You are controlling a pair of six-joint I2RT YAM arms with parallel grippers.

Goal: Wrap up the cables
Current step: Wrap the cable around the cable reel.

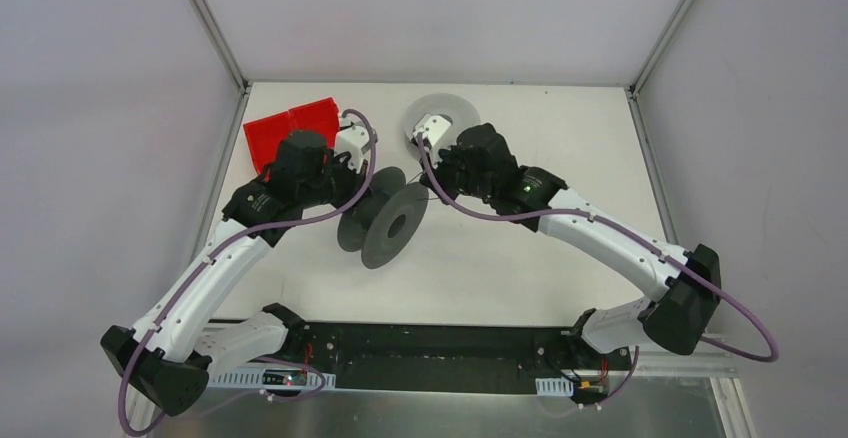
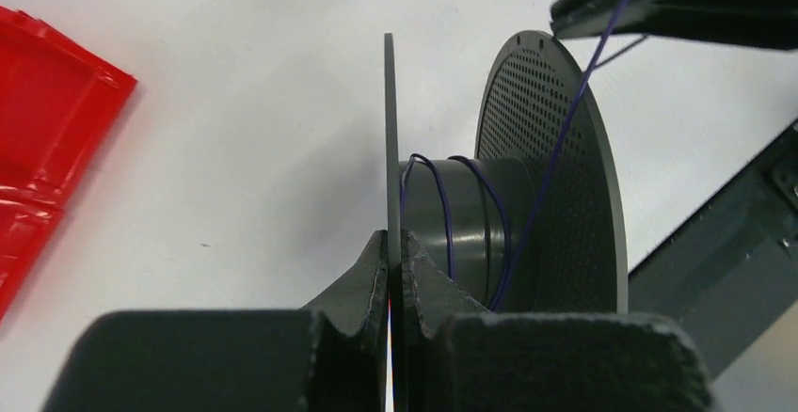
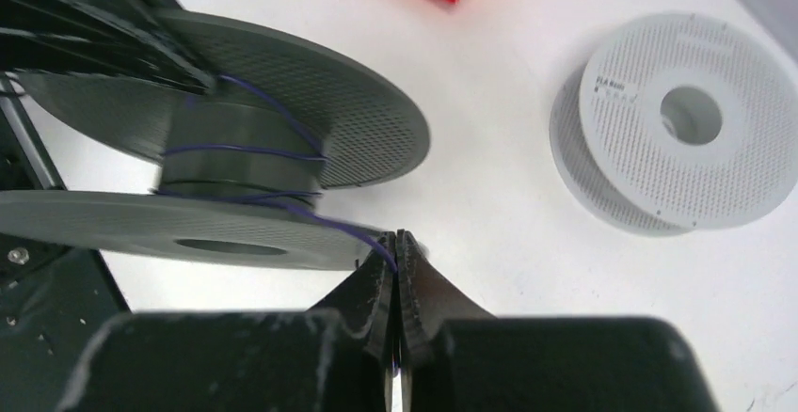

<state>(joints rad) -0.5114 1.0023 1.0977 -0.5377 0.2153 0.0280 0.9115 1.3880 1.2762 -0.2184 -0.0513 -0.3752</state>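
A dark grey spool [image 1: 385, 222] is held tilted in the air over the table's middle. My left gripper [image 2: 394, 243] is shut on one thin flange [image 2: 389, 130] of that spool. A thin dark purple cable [image 2: 446, 214] runs in a few turns around the hub [image 2: 466, 219] and stretches up over the perforated flange [image 2: 555, 196] to my right gripper. In the right wrist view the cable [image 3: 273, 153] lies around the hub of the dark grey spool [image 3: 235, 139] and ends pinched in my right gripper [image 3: 396, 243], which is shut on it beside the spool's rim.
A light grey spool [image 3: 682, 120] lies flat at the back of the table [image 1: 540, 248], seen behind the right wrist [image 1: 440, 118]. A red tray [image 1: 290, 128] sits at the back left. Grey walls close in three sides.
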